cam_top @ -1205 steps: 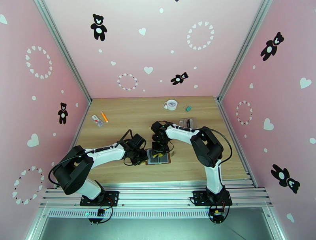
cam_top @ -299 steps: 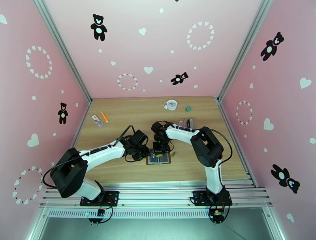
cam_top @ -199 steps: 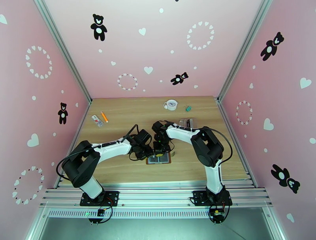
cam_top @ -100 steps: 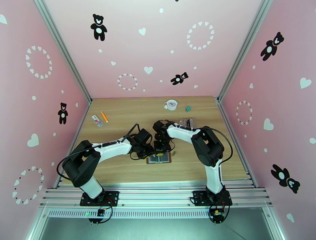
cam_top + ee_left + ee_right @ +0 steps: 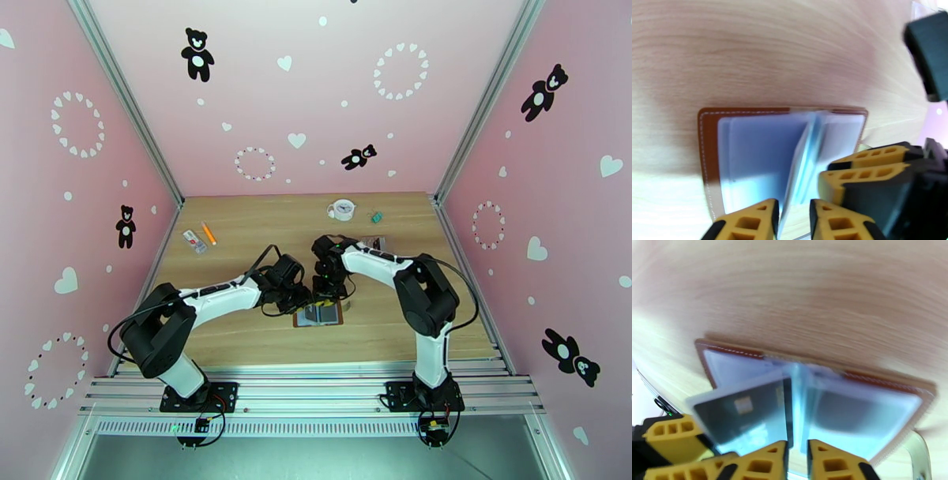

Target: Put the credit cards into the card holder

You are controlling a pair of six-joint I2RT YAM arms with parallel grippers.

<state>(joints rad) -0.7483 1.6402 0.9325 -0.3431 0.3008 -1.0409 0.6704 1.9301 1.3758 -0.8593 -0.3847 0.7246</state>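
Note:
The card holder (image 5: 319, 315) lies open on the table, a brown leather rim (image 5: 705, 150) around clear sleeves. My left gripper (image 5: 306, 299) reaches in from the left. It is slightly open around an upright sleeve (image 5: 800, 158) that stands between its fingertips (image 5: 793, 219). My right gripper (image 5: 325, 294) hovers just behind the holder, slightly open (image 5: 798, 461) with nothing in its grip. One dark credit card (image 5: 738, 409) with a chip sits inside a raised sleeve left of the spine. The right fingers (image 5: 869, 165) show beside the holder, and the left fingers (image 5: 669, 433) show at that sleeve's corner.
A clear plastic pouch (image 5: 373, 244) lies behind the right arm. A small white cup (image 5: 342, 209) and a green item (image 5: 377, 216) stand at the back. An orange pen (image 5: 208, 233) and a white packet (image 5: 193, 241) lie at the far left.
My right gripper has opened and drawn up and back from the holder. My left arm slid right to the holder's spine about a second ago and has stayed there.

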